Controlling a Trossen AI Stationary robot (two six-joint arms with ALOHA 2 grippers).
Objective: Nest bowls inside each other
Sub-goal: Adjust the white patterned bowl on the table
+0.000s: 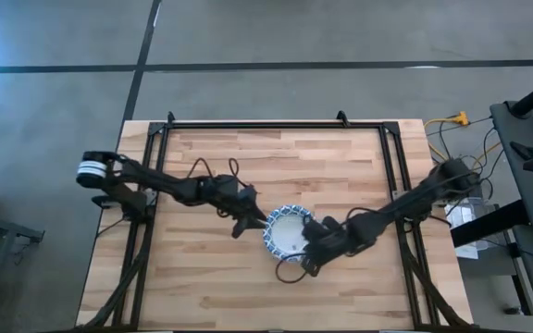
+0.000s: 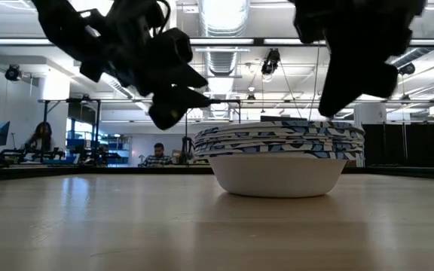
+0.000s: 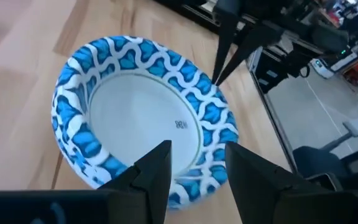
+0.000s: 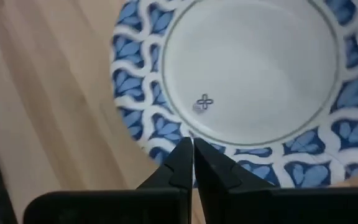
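Observation:
The bowls (image 1: 285, 233) stand nested in one stack near the table's middle, with the lowest bowl's base on the wood. In the low view the stack (image 2: 277, 173) shows several blue-and-white rims above a white outside. The top bowl (image 3: 135, 118) is white inside. My left gripper (image 1: 259, 220) (image 3: 197, 152) is open and hovers over the stack's left rim. My right gripper (image 1: 305, 244) (image 4: 192, 144) is shut, its tip just above the stack's right near rim (image 4: 166, 134). From the low view both grippers (image 2: 173, 113) (image 2: 337, 105) sit above rim height.
Bare wooden tabletop (image 1: 211, 277) lies on every side of the stack. A black frame rail (image 1: 276, 126) runs along the far edge and down both sides. Cables hang off the table's right edge (image 1: 461, 120). People sit in the room beyond (image 2: 157, 156).

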